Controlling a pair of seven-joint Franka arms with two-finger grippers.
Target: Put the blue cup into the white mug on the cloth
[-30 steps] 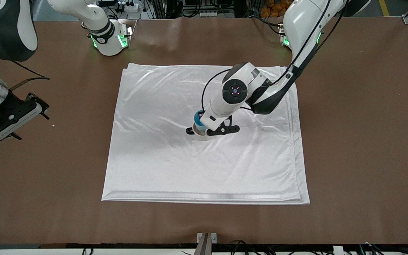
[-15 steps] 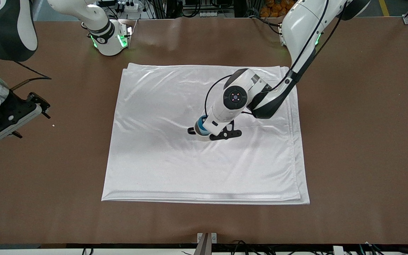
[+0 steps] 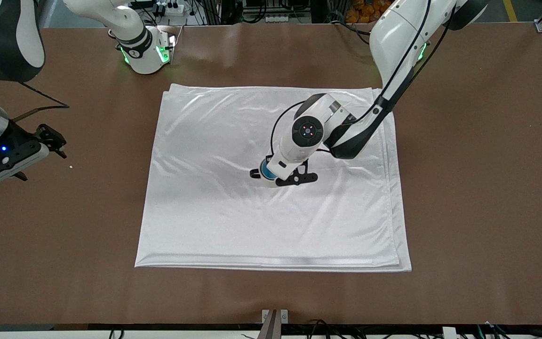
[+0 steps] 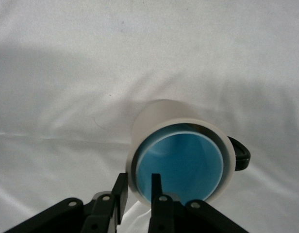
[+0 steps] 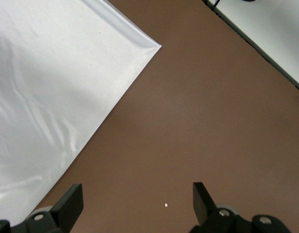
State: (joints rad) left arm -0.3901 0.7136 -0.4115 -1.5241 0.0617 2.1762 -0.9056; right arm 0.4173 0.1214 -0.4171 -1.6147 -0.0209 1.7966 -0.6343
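The blue cup sits inside the white mug, which stands upright on the cloth near its middle. The left gripper is at the mug's rim, its jaws slightly parted astride both rims. The right gripper waits over the bare desk, jaws spread wide.

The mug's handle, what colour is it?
Black. The handle on the off-white mug shows best in the left wrist view.
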